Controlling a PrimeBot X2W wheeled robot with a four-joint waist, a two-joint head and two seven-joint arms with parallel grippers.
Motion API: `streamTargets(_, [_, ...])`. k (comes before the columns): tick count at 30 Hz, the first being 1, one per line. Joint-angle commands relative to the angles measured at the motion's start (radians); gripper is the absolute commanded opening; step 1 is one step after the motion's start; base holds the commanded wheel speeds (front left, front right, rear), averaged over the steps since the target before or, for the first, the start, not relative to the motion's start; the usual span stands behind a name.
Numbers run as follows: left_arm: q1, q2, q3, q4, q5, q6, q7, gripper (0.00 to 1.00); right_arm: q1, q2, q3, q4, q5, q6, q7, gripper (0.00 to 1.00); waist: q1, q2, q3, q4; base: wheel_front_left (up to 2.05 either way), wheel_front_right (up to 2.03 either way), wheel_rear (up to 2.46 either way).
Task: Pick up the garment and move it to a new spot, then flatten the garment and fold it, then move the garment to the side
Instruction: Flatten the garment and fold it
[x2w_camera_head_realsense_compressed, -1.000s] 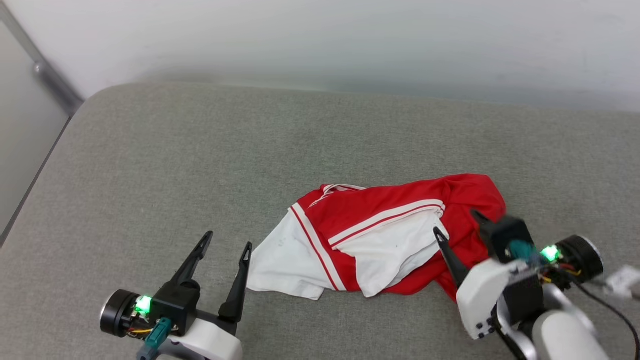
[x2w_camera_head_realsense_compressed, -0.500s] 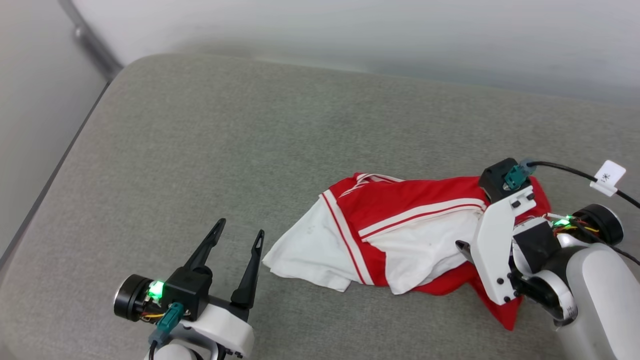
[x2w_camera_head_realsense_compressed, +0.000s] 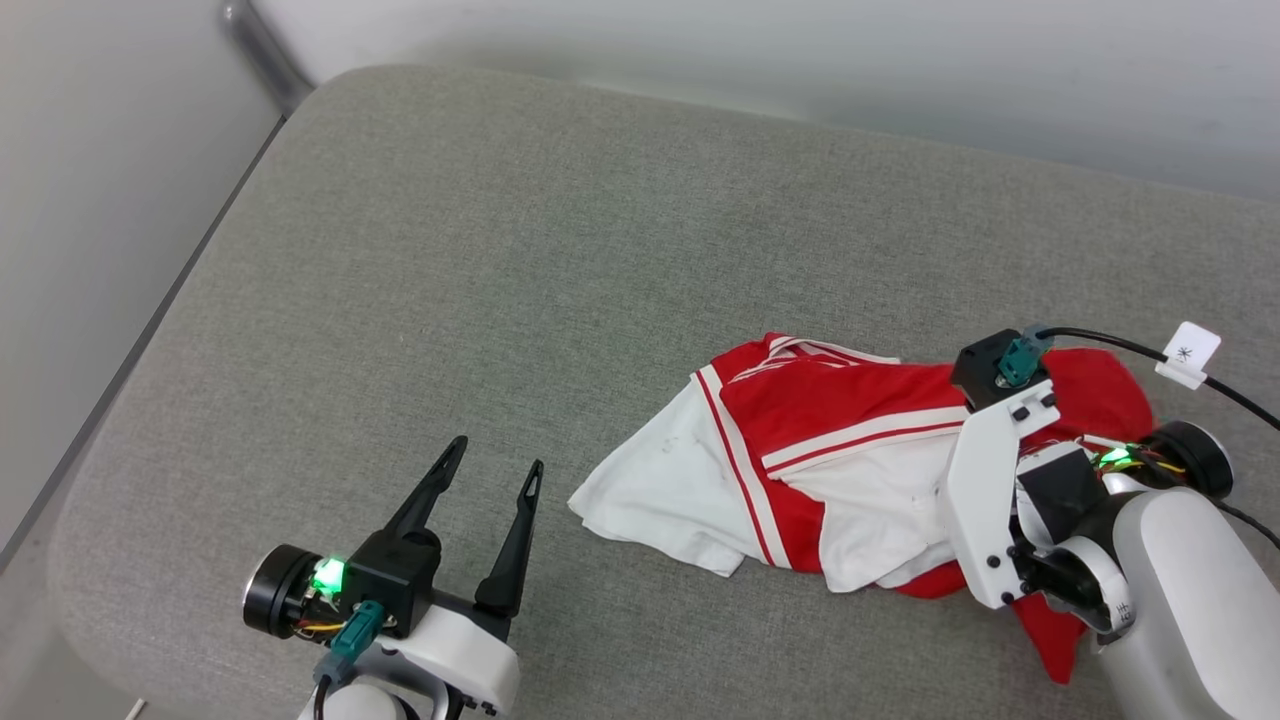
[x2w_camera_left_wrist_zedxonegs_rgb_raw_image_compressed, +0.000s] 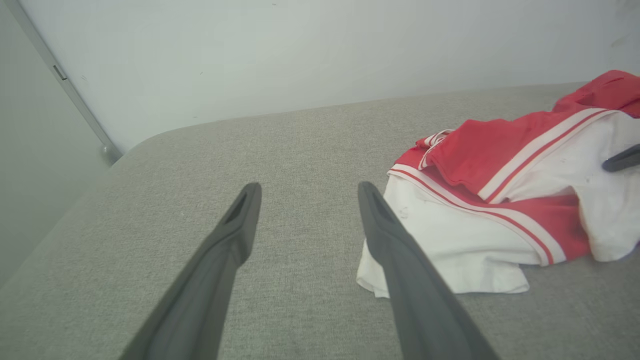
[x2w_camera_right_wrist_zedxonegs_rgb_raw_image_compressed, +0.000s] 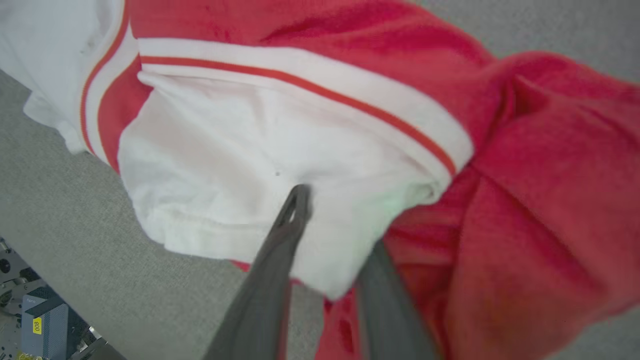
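Half closed, my right gripper (x2w_camera_right_wrist_zedxonegs_rgb_raw_image_compressed: 335, 220) is narrowing around the garment (x2w_camera_right_wrist_zedxonegs_rgb_raw_image_compressed: 280, 130), clamped or not I cannot tell; my left gripper (x2w_camera_head_realsense_compressed: 497, 455) is staying spread

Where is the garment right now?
In the head view the garment lies crumpled on the grey cushion, right of centre; the right tool is on its right end, the left tool apart to its left.

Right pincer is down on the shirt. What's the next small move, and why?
Probably close the right pincer fully before lifting. One jaw lies on the white sleeve of the garment, the other runs beneath that fold, with a gap between them, so I cannot tell the grip is firm.
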Motion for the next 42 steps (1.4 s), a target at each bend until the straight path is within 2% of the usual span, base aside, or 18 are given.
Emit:
streamTargets(1, [0.002,-0.004,0.003,0.005,0.003,-0.005,-0.003,1.0,-0.002,-0.005,0.002,-0.001,0.006,-0.001,-0.017,0.0,0.0,0.0,-0.003,-0.004,0.0,0.0,0.0])
streamTargets(7, [0.014,0.002,0.01,0.019,0.007,-0.007,-0.003,1.0,0.021,-0.01,-0.017,-0.055,0.024,-0.001,-0.071,0.0,0.0,0.0,-0.033,-0.039,0.0,0.0,0.0])
streamTargets(14, [0.032,0.01,0.02,0.019,0.004,-0.006,-0.003,1.0,0.113,-0.012,-0.098,-0.22,0.089,-0.001,-0.085,0.0,0.0,0.0,-0.064,-0.106,0.0,0.0,0.0])
streamTargets(21, [0.041,0.021,0.034,0.015,-0.002,0.002,-0.003,1.0,0.274,-0.028,-0.214,-0.364,0.13,-0.001,-0.03,0.0,0.0,0.0,-0.076,-0.168,0.0,0.0,0.0])
streamTargets(25, [0.04,0.024,0.033,0.016,-0.002,0.004,-0.003,1.0,0.375,-0.057,-0.276,-0.386,0.151,-0.001,0.023,0.0,0.0,0.0,-0.075,-0.194,0.0,0.0,0.0])
streamTargets(28, [0.039,0.026,0.031,0.016,-0.003,0.006,-0.003,1.0,0.419,-0.075,-0.307,-0.385,0.146,-0.001,0.047,0.0,0.0,0.0,-0.074,-0.204,0.0,0.0,0.0])
streamTargets(29, [0.034,0.027,0.028,0.015,-0.004,0.006,-0.003,1.0,0.469,-0.107,-0.348,-0.36,0.138,-0.001,0.07,0.0,0.0,0.0,-0.068,-0.214,0.0,0.0,0.0])
streamTargets(33, [0.028,0.028,0.024,0.017,-0.006,0.006,-0.002,1.0,0.497,-0.148,-0.377,-0.311,0.099,-0.001,0.062,0.0,0.0,0.0,-0.064,-0.22,0.0,0.0,0.0])
streamTargets(36, [0.021,0.029,0.02,0.019,-0.007,0.006,-0.001,1.0,0.486,-0.185,-0.392,-0.244,0.037,-0.001,0.018,0.0,0.0,0.0,-0.061,-0.221,0.0,0.0,0.0])
streamTargets(40, [0.017,0.029,0.012,0.023,-0.007,0.002,0.001,1.0,0.443,-0.241,-0.361,-0.119,-0.034,-0.001,-0.08,0.0,0.0,0.0,-0.057,-0.219,0.0,0.0,0.0])
streamTargets(42, [0.01,0.028,0.008,0.026,-0.008,0.002,0.001,1.0,0.415,-0.241,-0.338,-0.062,-0.045,-0.001,-0.129,0.0,0.0,0.0,-0.057,-0.217,0.0,0.0,0.0])
